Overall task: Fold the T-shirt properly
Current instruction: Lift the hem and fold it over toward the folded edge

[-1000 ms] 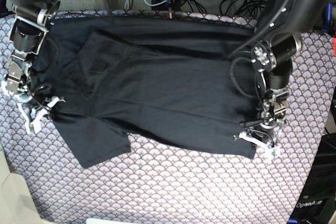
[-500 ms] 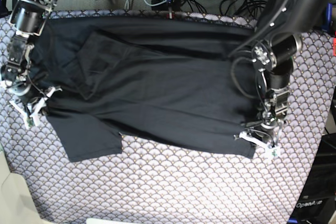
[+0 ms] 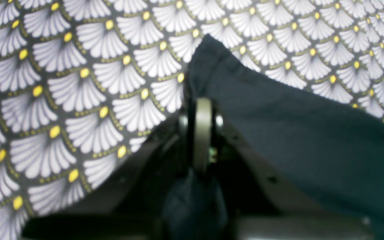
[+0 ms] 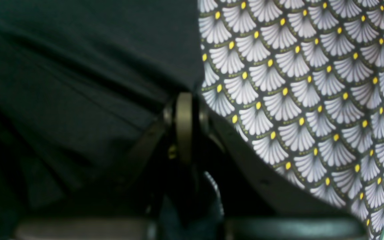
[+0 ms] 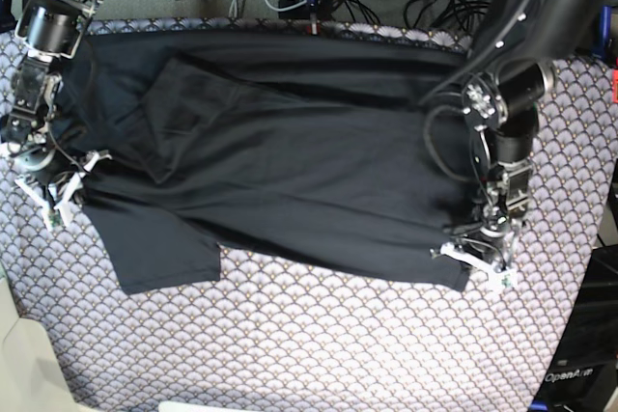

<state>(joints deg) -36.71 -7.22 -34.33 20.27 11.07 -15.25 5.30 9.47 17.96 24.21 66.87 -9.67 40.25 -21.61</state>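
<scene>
Both end effectors grip the T-shirt (image 5: 290,161): left end effector (image 5: 478,260) clamps its sleeve-side edge, right end effector (image 5: 60,190) its hem corner.

Plain black cloth T-shirt (image 5: 290,161): no print, uniformly dark. Surface covered by grey tablecloth (image 5: 319,335): repeating white scallop fans, dark outlines, each fan tipped with a yellow dot.

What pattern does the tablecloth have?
Grey-white scallop fans with yellow dots on the tablecloth; clearest in the left wrist view.
</scene>
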